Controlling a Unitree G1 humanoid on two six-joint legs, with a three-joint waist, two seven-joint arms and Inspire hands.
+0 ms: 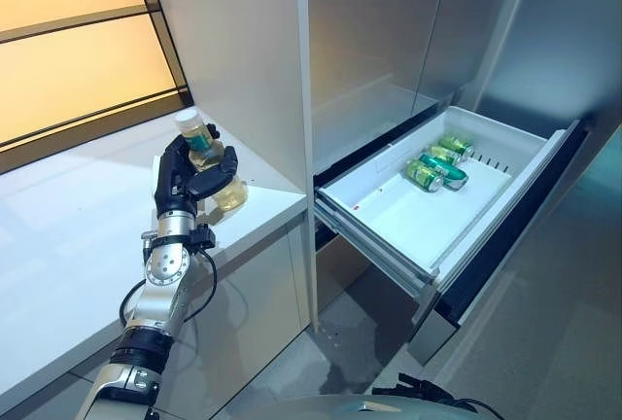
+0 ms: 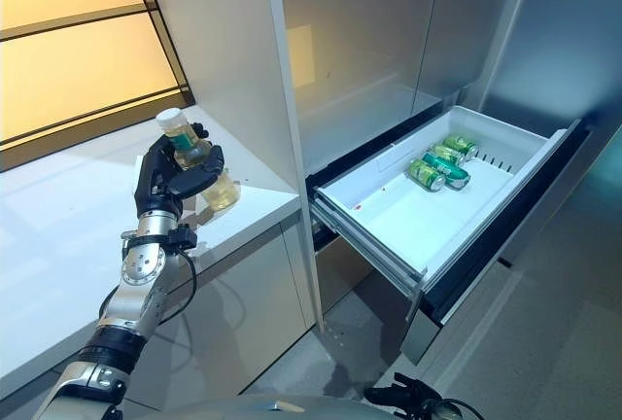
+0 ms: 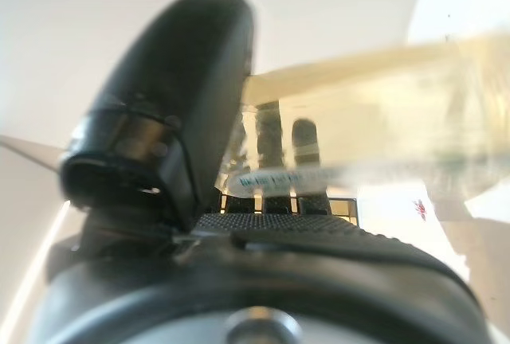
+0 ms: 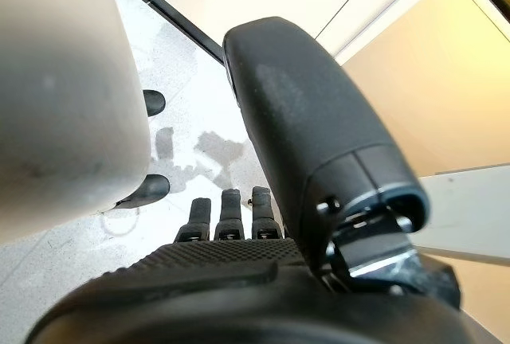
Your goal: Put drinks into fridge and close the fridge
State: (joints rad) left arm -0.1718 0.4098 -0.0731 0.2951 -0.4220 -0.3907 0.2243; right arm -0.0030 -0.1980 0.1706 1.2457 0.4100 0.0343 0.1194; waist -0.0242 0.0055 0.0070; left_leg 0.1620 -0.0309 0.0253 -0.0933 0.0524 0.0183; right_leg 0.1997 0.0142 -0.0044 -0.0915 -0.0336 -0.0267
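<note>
- Green cans [image 1: 439, 161] already lying in open fridge drawer [image 1: 505, 130].
- Left hand [image 1: 185, 179] curled round bottle [image 1: 206, 154] above counter [image 1: 78, 235].
- Right hand [image 4: 231, 256] empty, fingers straight.
- Left: stowing bottle, shutting drawer.

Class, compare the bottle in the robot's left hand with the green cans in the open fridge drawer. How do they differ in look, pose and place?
The bottle is clear with pale yellow liquid and a light cap; the cans are green.
The bottle stands roughly upright; the cans lie on their sides.
The bottle is over the white counter, gripped by the left hand; the cans rest untouched at the back of the drawer.
Both are drinks.
</note>
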